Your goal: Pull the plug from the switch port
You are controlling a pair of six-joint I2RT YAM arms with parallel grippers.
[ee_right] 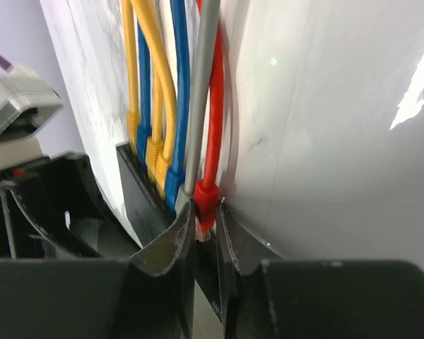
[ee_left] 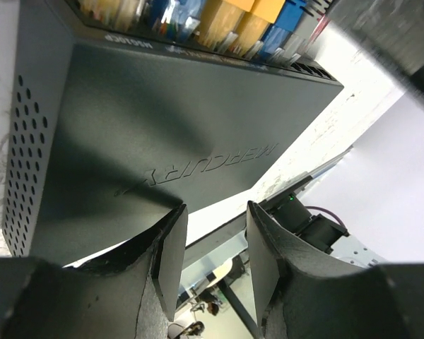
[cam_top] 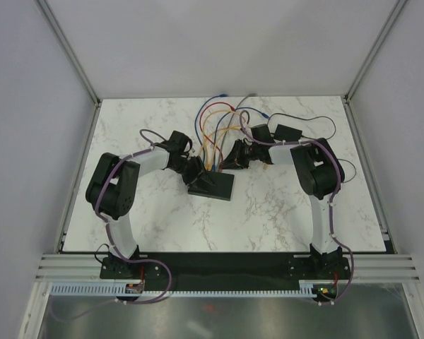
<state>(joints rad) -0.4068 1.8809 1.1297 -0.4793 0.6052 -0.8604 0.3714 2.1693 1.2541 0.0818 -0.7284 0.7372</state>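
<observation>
Gripping red plug (ee_right: 205,194): right tool (ee_right: 203,224) pinched on it | left tool (ee_left: 212,258) half-open beside switch (ee_left: 162,127)

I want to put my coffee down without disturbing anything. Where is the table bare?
Bare: the near table strip between left arm and right arm, and the far left corner. Crowded: the middle, around the black box and cables.

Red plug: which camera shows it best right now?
Right wrist: the red plug sits close up between the right tool's fingers. Top external has it too small among cables; left wrist doesn't show it.
</observation>
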